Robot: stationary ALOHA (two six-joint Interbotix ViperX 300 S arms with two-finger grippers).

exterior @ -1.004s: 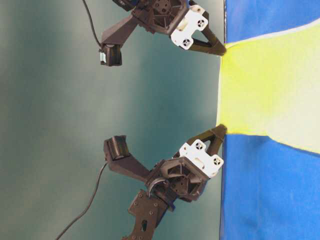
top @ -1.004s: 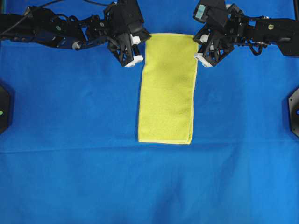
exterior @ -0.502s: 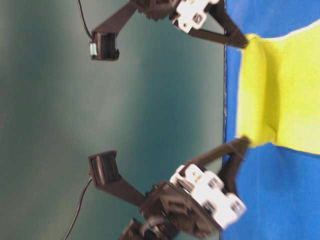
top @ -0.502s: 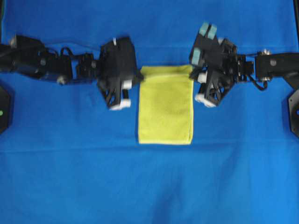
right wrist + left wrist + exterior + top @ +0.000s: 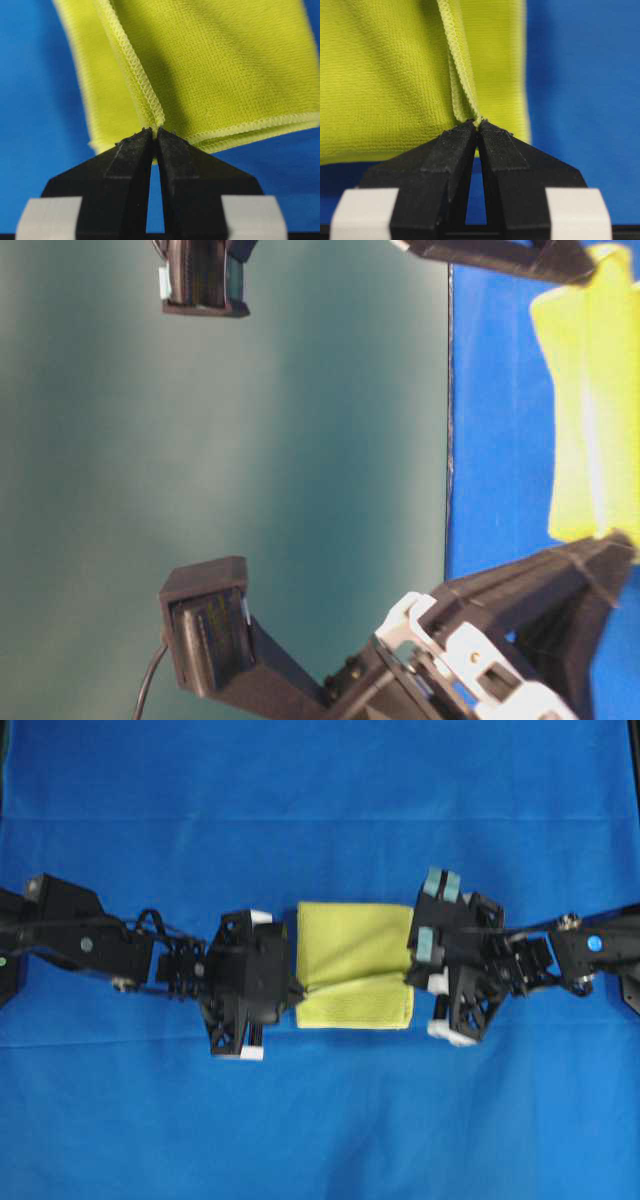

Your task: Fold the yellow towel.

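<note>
The yellow towel [image 5: 352, 963] lies on the blue cloth, doubled over itself, its raised hem running across it near the front edge. My left gripper [image 5: 297, 991] is shut on the towel's left corner; in the left wrist view the hem [image 5: 462, 65] rises from the pinched tips of the left gripper [image 5: 478, 122]. My right gripper [image 5: 410, 977] is shut on the right corner, and the right wrist view shows the stitched hem [image 5: 135, 65] caught in the tips of the right gripper [image 5: 154, 131]. In the table-level view the towel [image 5: 590, 400] hangs between the two grippers.
A large blue cloth [image 5: 320, 1120] covers the whole table under the towel. Black fixtures sit at the table's left edge [image 5: 8, 980] and right edge [image 5: 632, 990]. Both arms reach in from the sides at mid-table.
Both grippers have carried the towel's far corners toward the front, from the back edge to just above the front hem. The towel's visible length has halved.
</note>
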